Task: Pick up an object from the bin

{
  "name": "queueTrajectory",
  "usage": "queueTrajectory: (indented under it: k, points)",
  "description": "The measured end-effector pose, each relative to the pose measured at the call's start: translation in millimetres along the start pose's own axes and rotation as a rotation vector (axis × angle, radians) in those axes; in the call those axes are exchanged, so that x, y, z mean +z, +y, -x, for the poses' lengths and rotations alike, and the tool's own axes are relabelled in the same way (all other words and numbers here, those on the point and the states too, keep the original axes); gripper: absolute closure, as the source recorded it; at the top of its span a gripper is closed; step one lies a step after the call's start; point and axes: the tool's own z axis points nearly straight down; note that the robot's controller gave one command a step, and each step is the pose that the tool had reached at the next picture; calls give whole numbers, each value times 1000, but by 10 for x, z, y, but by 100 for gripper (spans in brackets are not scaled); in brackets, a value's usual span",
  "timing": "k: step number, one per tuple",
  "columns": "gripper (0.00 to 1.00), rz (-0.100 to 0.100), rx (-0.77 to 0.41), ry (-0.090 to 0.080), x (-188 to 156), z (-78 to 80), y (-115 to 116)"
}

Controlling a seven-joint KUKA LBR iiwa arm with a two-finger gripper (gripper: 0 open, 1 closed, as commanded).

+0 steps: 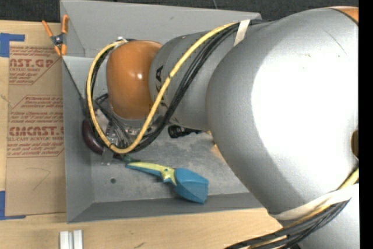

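My gripper (114, 130) is low at the bin's left side, under the arm's orange cover and ringed by cables. A dark maroon round thing (90, 136) lies right beside it on the left, against the bin's left wall; whether they touch I cannot tell. A blue tool with a yellow handle (177, 179) lies on the bin floor below and to the right of the gripper, apart from it, its blue head towards the front wall.
A small black thing (179, 131) shows at the edge of the arm, right of the gripper. The arm's big grey body covers the bin's right half and hides whatever lies under it.
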Motion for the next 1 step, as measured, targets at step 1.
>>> queueTrajectory:
  k: [1]
  points:
    - [100, 10, 4, -14, -235, 46, 25]
